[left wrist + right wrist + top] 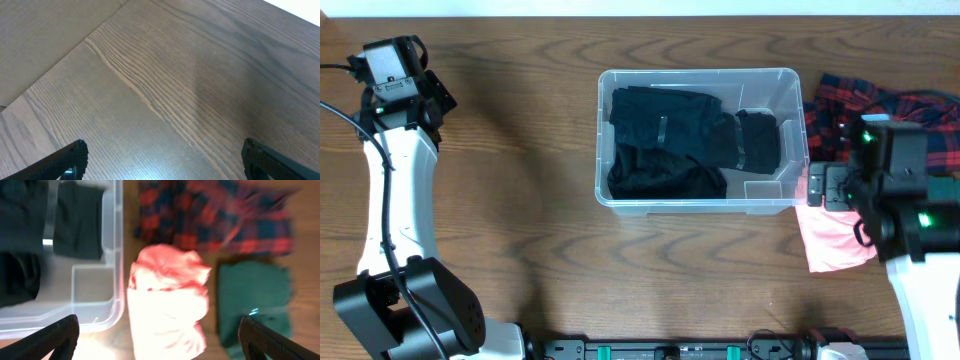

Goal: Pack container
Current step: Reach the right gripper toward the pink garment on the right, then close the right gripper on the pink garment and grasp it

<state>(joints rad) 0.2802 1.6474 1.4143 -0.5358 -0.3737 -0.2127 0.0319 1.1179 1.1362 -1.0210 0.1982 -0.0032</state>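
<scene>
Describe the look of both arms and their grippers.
The left arm and right arm have white links, black joints and green wrist lights. A black cable runs along the left arm. The left gripper and right gripper have black fingers.

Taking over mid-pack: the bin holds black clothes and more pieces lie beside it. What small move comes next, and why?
Probably lower the right gripper straight down onto the pink garment. Its jaws stand open right above that piece, which lies on the table just beside the container wall.
</scene>
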